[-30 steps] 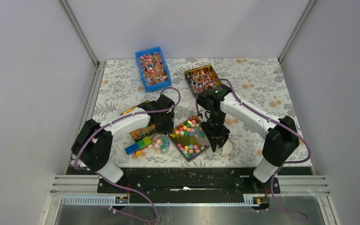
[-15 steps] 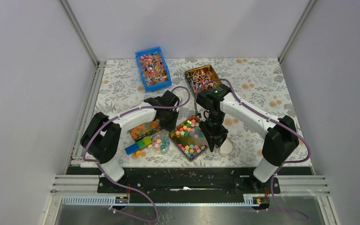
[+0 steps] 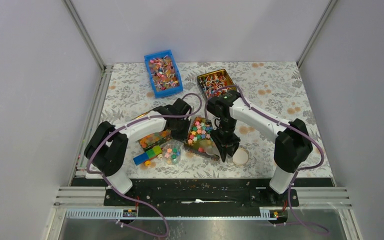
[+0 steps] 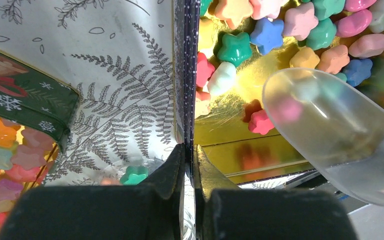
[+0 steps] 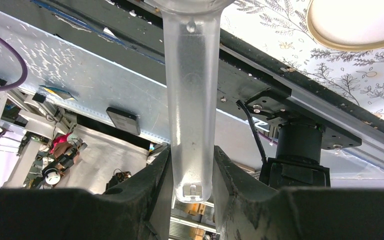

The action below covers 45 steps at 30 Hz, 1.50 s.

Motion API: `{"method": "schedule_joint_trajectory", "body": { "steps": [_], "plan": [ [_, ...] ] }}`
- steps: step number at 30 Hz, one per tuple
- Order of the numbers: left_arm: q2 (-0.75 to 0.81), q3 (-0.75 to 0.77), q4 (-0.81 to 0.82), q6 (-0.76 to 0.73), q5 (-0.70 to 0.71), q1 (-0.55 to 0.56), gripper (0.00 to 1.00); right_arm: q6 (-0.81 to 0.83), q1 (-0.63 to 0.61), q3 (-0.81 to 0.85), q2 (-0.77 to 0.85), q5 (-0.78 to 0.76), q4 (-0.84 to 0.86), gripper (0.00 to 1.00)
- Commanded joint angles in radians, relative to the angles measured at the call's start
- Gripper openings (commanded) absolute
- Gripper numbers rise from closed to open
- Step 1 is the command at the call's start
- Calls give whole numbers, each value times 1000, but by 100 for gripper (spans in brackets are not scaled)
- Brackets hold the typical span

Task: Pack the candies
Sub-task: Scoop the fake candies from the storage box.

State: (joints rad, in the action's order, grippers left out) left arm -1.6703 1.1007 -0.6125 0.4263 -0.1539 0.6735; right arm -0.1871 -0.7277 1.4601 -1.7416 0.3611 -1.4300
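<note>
The candies (image 3: 200,132), small stars in pink, green, blue, yellow and orange, lie in a gold tin (image 3: 206,148) that is tipped up on one side. The left wrist view shows the candies (image 4: 280,25) up close. My left gripper (image 3: 185,131) is shut on the tin's dark side wall (image 4: 189,75), one finger on each face of it. My right gripper (image 3: 226,145) is shut on the handle (image 5: 190,100) of a clear plastic scoop. The scoop's bowl (image 4: 330,130) hangs over the tin's gold floor. A small clear cup (image 3: 171,152) with a few candies stands just left of the tin.
A blue bin (image 3: 163,74) and a gold tin (image 3: 214,84) of twisted-wrapper sweets stand at the back. A green tin of orange gummies (image 3: 154,139) and coloured blocks (image 3: 148,155) lie by the left arm. A round cream lid (image 3: 240,157) lies to the right of the tipped tin.
My left gripper has shut on the tin's side wall and the tin now stands tilted. The right gripper with the scoop has shifted slightly left and back.
</note>
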Motion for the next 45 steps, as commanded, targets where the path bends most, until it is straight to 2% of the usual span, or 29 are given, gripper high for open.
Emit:
{"method": "schedule_joint_trajectory", "body": {
  "steps": [1, 18, 29, 45],
  "plan": [
    [38, -25, 21, 23, -26, 25, 0, 35, -9, 67, -38, 27, -35, 0],
    [87, -43, 15, 21, 20, 81, 0, 53, -13, 98, -124, 36, -70, 0],
    [89, -7, -47, 22, 86, 97, 0, 34, -18, 177, -200, 34, -95, 0],
    [77, 10, -47, -22, 120, 105, 0, 36, -30, 37, -103, 42, -87, 0]
  ]
}}
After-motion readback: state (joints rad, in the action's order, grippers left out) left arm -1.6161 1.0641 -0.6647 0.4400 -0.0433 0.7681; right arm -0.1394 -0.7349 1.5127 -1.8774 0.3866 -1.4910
